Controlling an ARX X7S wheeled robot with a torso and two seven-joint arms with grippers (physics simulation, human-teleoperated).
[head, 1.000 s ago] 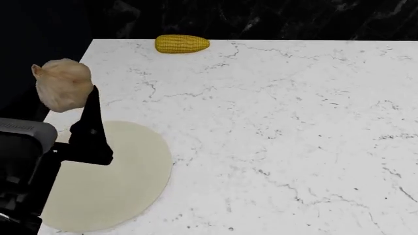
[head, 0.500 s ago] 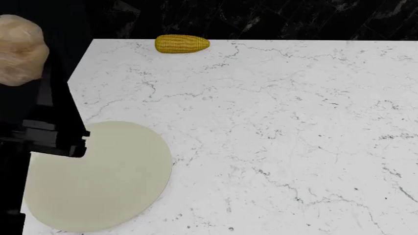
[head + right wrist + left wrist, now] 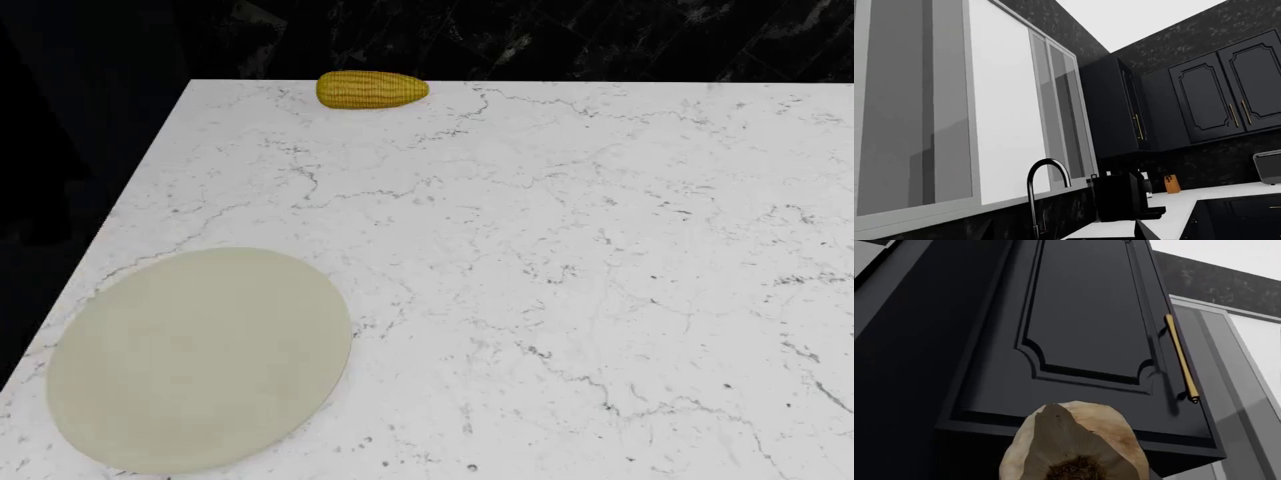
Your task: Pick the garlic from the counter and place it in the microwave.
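The garlic (image 3: 1075, 447), a tan bulb with a dark root patch, fills the near edge of the left wrist view, held up in the air in front of a black cabinet door (image 3: 1087, 315). My left gripper is shut on it, though its fingers are hidden behind the bulb. Neither arm shows in the head view, where the white marble counter (image 3: 534, 250) lies without the garlic. In the right wrist view my right gripper (image 3: 1064, 232) shows only dark fingertips (image 3: 1142, 231) set wide apart, open and holding nothing. The microwave is out of view.
A round cream plate (image 3: 200, 360) lies at the counter's near left corner and a yellow corn cob (image 3: 371, 89) at its far edge. The cabinet door has a gold handle (image 3: 1181, 357). The right wrist view shows a black faucet (image 3: 1044, 192), a coffee machine (image 3: 1121, 197) and dark cabinets.
My left arm has carried the garlic up and to the left, off the counter's corner and out of the head view. The plate and corn have not moved.
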